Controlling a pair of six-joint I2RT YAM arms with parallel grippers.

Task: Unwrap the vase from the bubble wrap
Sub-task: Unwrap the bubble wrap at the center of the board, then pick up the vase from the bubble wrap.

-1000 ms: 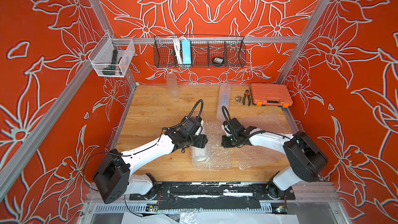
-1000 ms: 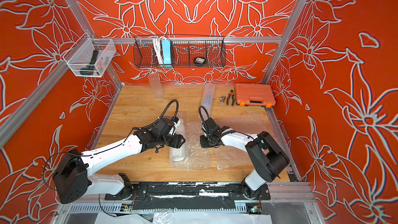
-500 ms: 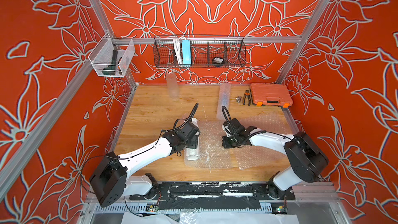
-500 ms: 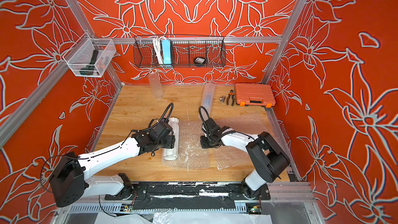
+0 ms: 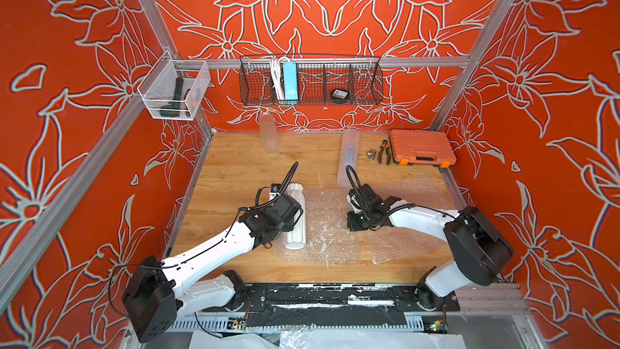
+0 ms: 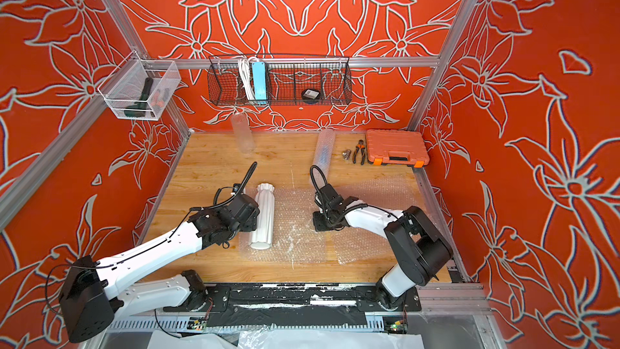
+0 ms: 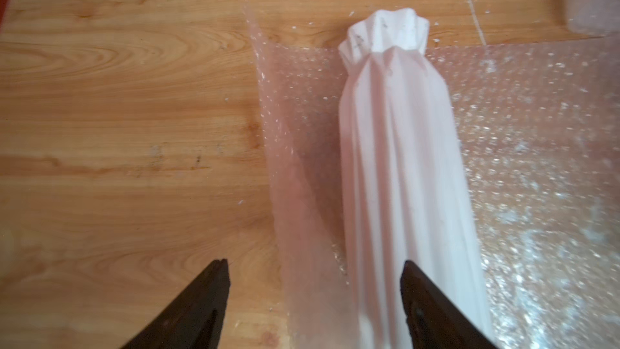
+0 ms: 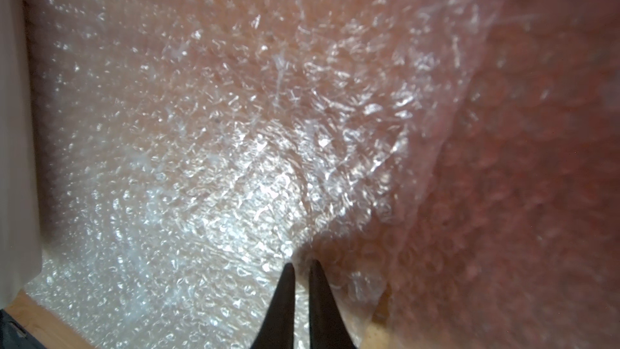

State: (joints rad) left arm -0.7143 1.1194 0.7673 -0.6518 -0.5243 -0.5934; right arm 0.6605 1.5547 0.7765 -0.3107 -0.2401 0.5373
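White, ribbed and rigid, the vase (image 7: pixel 402 162) is judged light, smooth and breakable. It is laid on its side, bare, near 1 curled-up edge of the flat wrap (image 5: pixel 330 229), which is soft and flimsy. The left gripper (image 7: pixel 314 263) is spread wide, with 1 finger over the table (image 7: pixel 117 129) and 1 by the vase. The right gripper (image 8: pixel 302 265) is closed to a slit, seemingly pinching the wrap. A mid-body hold is advised, and bare wood is offered beyond that edge.

**Vase lies bare on flat wrap**

The white ribbed vase (image 5: pixel 299 229) lies uncovered on its side, with its fluted mouth pointing far and its base near. It rests along the left edge of the clear bubble wrap (image 5: pixel 330 233), which is spread flat. That left edge curls up beside the vase.
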